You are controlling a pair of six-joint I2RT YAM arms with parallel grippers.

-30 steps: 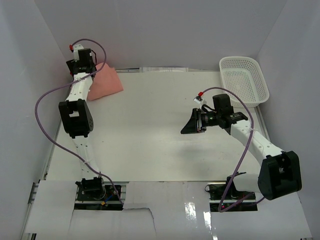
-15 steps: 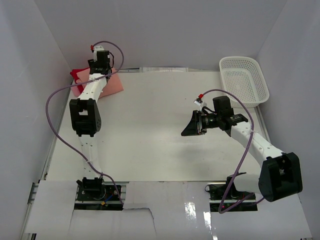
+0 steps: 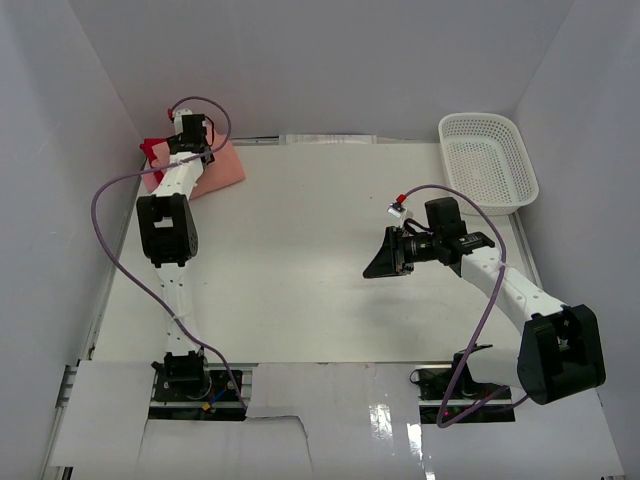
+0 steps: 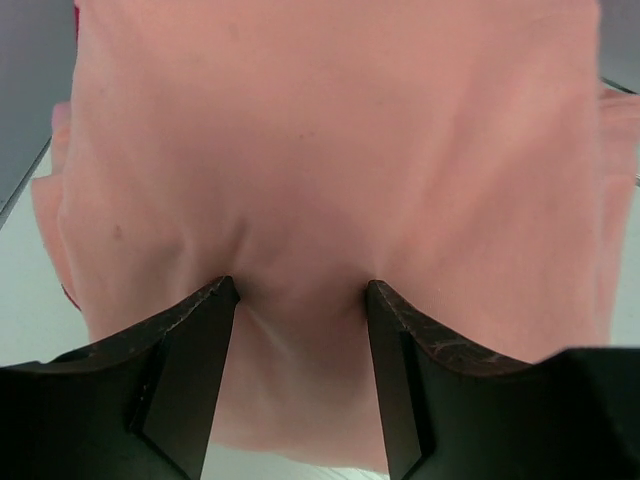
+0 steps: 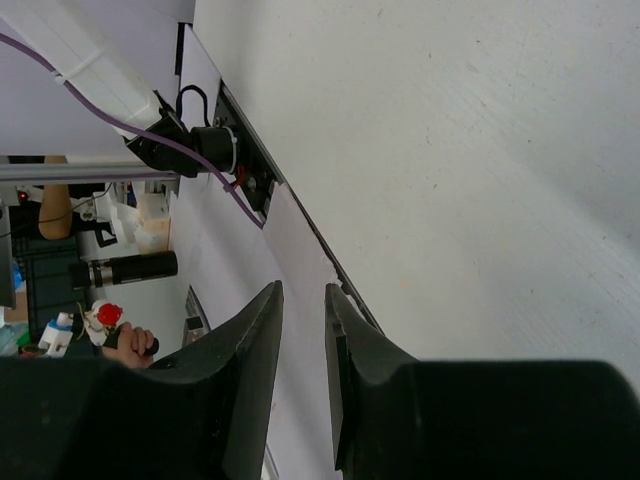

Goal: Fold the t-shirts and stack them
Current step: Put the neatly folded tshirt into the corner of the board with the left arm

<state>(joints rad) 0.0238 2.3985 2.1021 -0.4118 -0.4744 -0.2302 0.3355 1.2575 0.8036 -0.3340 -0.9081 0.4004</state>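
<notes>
**A:** At the far left corner of the table (image 3: 330,260), the left gripper (image 3: 190,140) is hovering over the folded pink t-shirt (image 3: 222,168). Its fingers (image 4: 190,350) are spread apart with pink cloth bunching between them, so the claw is released, not yet clamping anything.

**B:** Is something red showing beside it?

**A:** Yes, a red garment (image 3: 152,152) is peeking out at the pink shirt's left edge, seemingly under it, though how it is folded is hidden.

**B:** And the other arm?

**A:** The right gripper (image 3: 378,262) is hanging above the bare middle of the table, fingers nearly touching and holding nothing. The white basket (image 3: 488,160) is sitting well apart at the far right.

**B:** Is the left claw picking up or letting go?

**A:** Picking up: it is lowering and closing in on the shirt. I'd judge the cloth is wrinkling easily, so the fingers should be moving straight and slowly to keep the layers square.
</notes>
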